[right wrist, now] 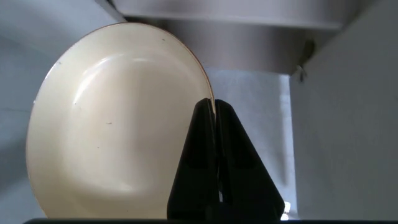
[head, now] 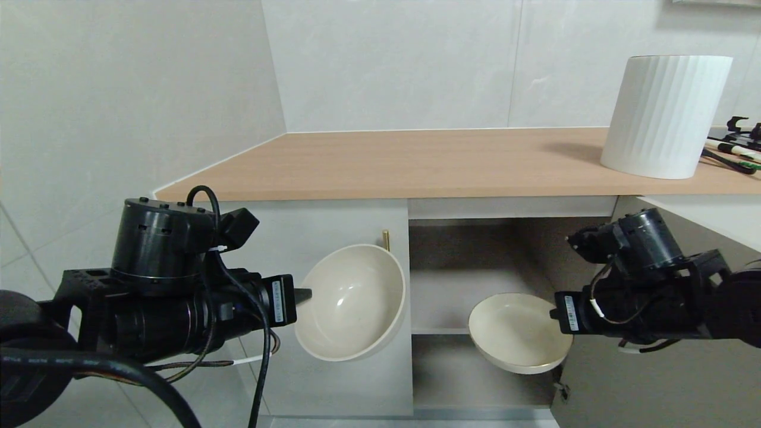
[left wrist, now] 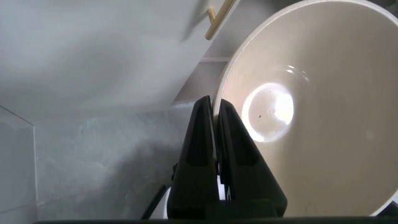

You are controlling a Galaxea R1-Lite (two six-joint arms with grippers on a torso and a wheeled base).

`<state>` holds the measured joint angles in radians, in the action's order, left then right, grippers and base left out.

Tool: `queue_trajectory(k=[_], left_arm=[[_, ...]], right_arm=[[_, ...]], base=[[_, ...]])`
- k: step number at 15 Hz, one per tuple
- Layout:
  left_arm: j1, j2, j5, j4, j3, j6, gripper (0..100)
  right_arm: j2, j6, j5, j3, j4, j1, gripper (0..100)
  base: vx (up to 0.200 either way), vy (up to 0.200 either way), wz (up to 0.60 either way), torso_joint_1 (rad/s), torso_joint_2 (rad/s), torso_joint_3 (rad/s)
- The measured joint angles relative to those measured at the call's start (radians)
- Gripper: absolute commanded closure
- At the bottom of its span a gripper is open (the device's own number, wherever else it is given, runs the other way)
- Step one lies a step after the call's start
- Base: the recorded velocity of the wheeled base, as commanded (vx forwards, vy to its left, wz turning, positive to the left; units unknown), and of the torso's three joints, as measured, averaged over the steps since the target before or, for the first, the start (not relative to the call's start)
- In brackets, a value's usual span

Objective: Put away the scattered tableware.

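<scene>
My left gripper (head: 304,294) is shut on the rim of a deep cream bowl (head: 351,303), held on its side in front of the closed left cabinet door (head: 333,226). In the left wrist view its fingers (left wrist: 214,124) pinch the bowl (left wrist: 305,106) at the rim. My right gripper (head: 553,314) is shut on the rim of a shallow cream plate (head: 514,333), held tilted in front of the open cabinet compartment (head: 475,261). The right wrist view has the fingers (right wrist: 213,124) clamped on the plate (right wrist: 112,124) at its edge.
A wooden countertop (head: 416,160) runs above the cabinet. On it at the right stands a white ribbed container (head: 666,116), with loose utensils (head: 734,151) beside it. The cabinet has a shelf (head: 437,330) inside and a brass handle (head: 385,239) on the closed door.
</scene>
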<state>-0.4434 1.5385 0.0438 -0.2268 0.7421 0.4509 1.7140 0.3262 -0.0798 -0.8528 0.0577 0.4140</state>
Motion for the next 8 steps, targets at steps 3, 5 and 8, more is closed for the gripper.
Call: queue_trajectory(k=[3, 5, 8], left_arm=[[0.0, 0.003, 0.001, -0.001, 0.0, 0.0, 100], [0.0, 0.009, 0.001, -0.001, 0.001, 0.0, 100], [0.0, 0.017, 0.001, -0.001, 0.001, 0.0, 100]], right_arm=[[0.171, 0.003, -0.007, -0.079, 0.082, -0.002, 100], [0.285, 0.016, -0.019, -0.176, 0.101, -0.01, 100], [0.437, 0.09, -0.053, -0.304, 0.107, -0.016, 100]], base=[[0.0, 0.0, 0.0, 0.0, 0.0, 0.0], [0.0, 0.0, 0.0, 0.0, 0.0, 0.0], [0.0, 0.0, 0.0, 0.0, 0.0, 0.0]])
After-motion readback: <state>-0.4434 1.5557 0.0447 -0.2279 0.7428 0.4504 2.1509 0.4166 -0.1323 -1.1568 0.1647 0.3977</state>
